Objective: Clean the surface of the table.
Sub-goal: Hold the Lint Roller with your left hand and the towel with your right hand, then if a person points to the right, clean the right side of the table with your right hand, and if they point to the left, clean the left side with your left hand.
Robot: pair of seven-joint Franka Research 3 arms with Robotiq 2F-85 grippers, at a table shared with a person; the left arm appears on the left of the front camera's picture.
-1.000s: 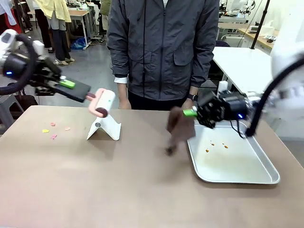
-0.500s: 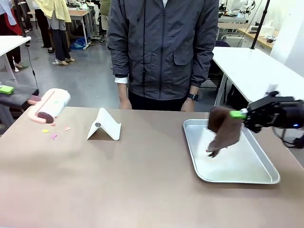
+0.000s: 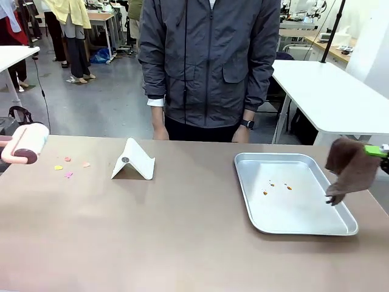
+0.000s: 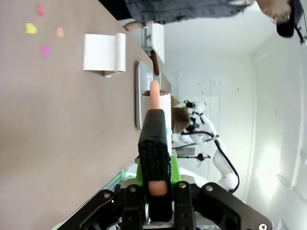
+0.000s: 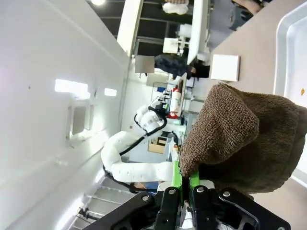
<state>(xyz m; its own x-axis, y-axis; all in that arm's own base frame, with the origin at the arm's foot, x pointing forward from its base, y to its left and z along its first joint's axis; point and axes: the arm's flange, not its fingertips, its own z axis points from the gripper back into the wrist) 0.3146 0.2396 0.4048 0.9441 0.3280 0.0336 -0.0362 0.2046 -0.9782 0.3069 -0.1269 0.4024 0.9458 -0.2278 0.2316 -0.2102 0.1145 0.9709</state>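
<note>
The brownish-taupe table (image 3: 182,231) carries a few coloured scraps (image 3: 68,167) near its far left. My left gripper (image 4: 156,175) is shut on the handle of a pink lint roller (image 4: 156,103). That roller (image 3: 24,144) hangs above the table's left edge in the front view. My right gripper (image 5: 183,178) is shut on a brown cloth (image 5: 244,139). The cloth (image 3: 349,169) dangles at the right rim of the silver tray (image 3: 249,194), with one green pad (image 3: 377,150) showing at the picture's edge.
A white folded stand (image 3: 132,161) sits on the table left of centre. Orange crumbs (image 3: 276,185) lie in the tray. A person in a grey jacket (image 3: 206,67) stands at the far side, hands down by the table edge.
Both arms have drawn outward. The left carried the roller from the stand to the far left edge. The right carried the cloth from the table across the tray to its right rim.
</note>
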